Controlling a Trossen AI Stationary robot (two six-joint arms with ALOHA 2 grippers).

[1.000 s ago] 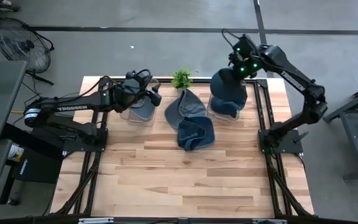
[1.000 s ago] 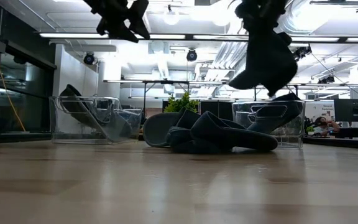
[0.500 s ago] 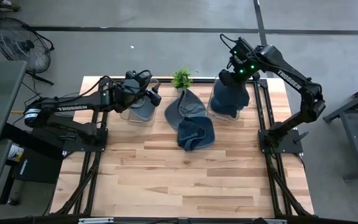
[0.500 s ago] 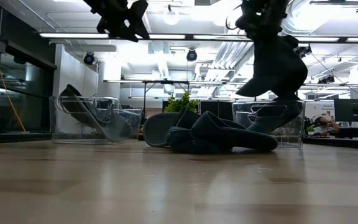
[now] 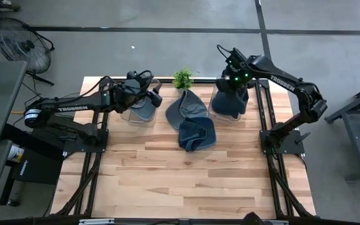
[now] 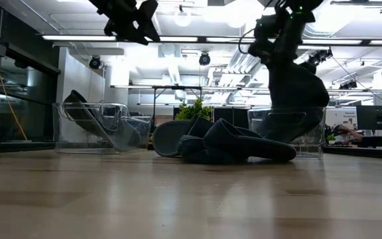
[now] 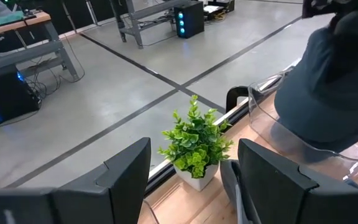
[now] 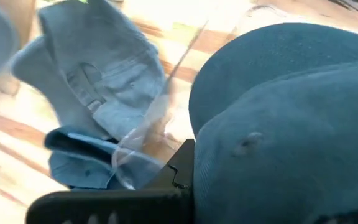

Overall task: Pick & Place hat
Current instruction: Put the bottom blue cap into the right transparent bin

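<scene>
Soft, light, floppy hat point(image 5: 231, 100), upper right of frame, pinched at crown by right gripper point(image 5: 232, 80) over bin point(image 5: 212, 111); left gripper point(image 5: 147, 94) fingers spread.

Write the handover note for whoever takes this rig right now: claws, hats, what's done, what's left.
Right claw: shut on a dark hat, lowering it into the right clear bin.
Left claw: open, empty, hovering above the left clear bin, which holds one hat.
Two more hats lie on the table between the bins, by the small plant.
Left: release this hat, then clear those two.
</scene>
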